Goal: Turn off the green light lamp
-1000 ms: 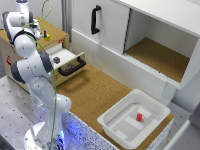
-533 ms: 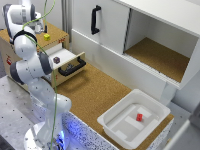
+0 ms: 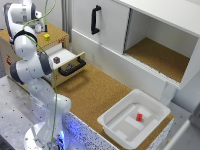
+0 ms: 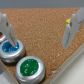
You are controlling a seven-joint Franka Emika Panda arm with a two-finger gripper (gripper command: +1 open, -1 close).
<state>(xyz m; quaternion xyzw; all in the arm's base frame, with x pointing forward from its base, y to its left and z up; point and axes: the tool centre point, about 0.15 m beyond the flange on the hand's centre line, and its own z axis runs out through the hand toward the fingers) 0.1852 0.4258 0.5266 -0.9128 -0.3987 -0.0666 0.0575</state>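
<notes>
In the wrist view, the green lamp point(image 4: 30, 67) is a round green button in a grey ring on the cork surface. A like blue button point(image 4: 10, 48) sits beside it. My gripper point(image 4: 38, 45) is open and empty above them. One finger point(image 4: 7, 31) hangs over the blue button and the other finger point(image 4: 73, 29) is near a small yellow block point(image 4: 68, 21). The green lamp lies just outside the gap between the fingers. In the exterior view the arm point(image 3: 27, 30) reaches over the wooden box at the exterior view's left, and it hides the fingers and lamps.
A yellow block point(image 3: 46, 36) lies on the wooden box point(image 3: 62, 42). Its drawer point(image 3: 70, 66) is open with a dark object point(image 3: 56, 60) inside. A white tray point(image 3: 112, 122) holds a red block point(image 3: 139, 117). A white cabinet with a black handle point(image 3: 95, 20) stands behind.
The arm's wrist has shifted slightly over the wooden box. Nothing else has moved.
</notes>
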